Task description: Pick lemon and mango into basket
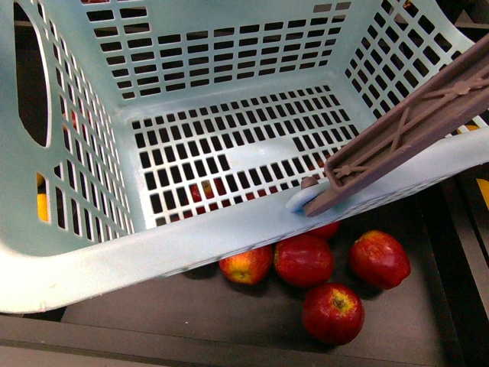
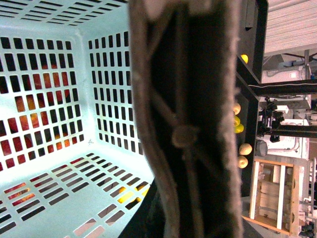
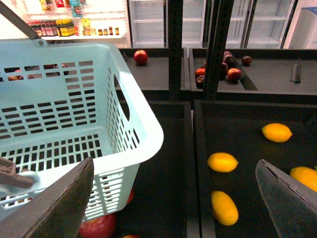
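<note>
The right gripper (image 3: 174,163) hangs with its jaws spread wide, holding nothing. Ahead of it, a dark tray (image 3: 247,124) holds the mango (image 3: 224,207) with the lemon (image 3: 222,162) near it, both outside the teal basket (image 1: 153,252) beside the tray. The basket's brown handle (image 1: 412,130) slants up from its near rim toward the right. Red apples (image 1: 304,260) sit under that near edge. The left gripper holds the basket's handle.
</note>
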{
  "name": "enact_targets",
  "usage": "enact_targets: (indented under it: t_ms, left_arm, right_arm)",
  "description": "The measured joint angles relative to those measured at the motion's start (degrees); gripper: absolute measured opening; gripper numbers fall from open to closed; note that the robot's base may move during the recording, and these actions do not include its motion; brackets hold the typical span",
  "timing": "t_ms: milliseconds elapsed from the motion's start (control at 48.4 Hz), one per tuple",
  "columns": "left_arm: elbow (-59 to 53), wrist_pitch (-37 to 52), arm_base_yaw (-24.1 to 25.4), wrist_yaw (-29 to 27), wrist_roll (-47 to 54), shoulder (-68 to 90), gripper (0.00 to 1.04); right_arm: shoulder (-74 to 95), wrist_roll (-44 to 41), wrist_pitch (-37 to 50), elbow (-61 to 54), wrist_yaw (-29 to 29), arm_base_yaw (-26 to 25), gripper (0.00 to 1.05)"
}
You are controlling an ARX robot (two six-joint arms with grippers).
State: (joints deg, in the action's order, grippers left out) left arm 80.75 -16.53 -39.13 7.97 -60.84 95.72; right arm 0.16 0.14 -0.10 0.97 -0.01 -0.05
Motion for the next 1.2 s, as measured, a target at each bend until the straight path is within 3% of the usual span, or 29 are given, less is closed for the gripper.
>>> enact_targets:
  t_ms: [83,145,186,248,372,620,930,1034,1199]
  left_arm:
    - [0.0,0.0,0.0,0.1,0.0,0.0,0.05]
    - [0.0,0.0,0.0,0.2,0.0,0.0,0.05]
    - [0.0,0.0,0.0,0.2,0.0,0.0,0.05]
    - [0.0,0.0,0.0,0.3,0.2,0.0,0.05]
    - [0.0,0.0,0.0,0.5,0.0,0.0,0.05]
    - [0.0,0.0,0.0,0.2,0.2,0.0,0.05]
    - [0.0,0.0,0.0,0.3,0.2,0.0,0.05]
    - [0.0,0.0,0.0,0.3,0.1,0.0,0.05]
    - [0.0,0.0,0.0,0.5,0.1,0.0,0.05]
  right_arm:
    - [0.2,0.1,-0.1,0.0,0.3,0.1,0.96]
    - [9.7,10.6,-16.1,6.8,11.8,2.1,0.96]
    - [17.6,18.0,-24.6,10.8,14.9,0.3,0.96]
    - [22.4,23.3,-26.6,11.7,14.5,-3.3,0.96]
    - [26.8,25.7,-21.6,12.6,9.4,-14.8,0.96]
    - [42.3,21.6,-8.5,14.4,3.8,-29.3,0.96]
    - [80.2,13.8,16.5,23.6,2.3,-32.7,0.96]
    - [94.8,8.5,23.2,28.7,-2.9,-32.3,0.96]
    - [111.5,-0.6,23.9,38.0,-10.6,-34.1,0.96]
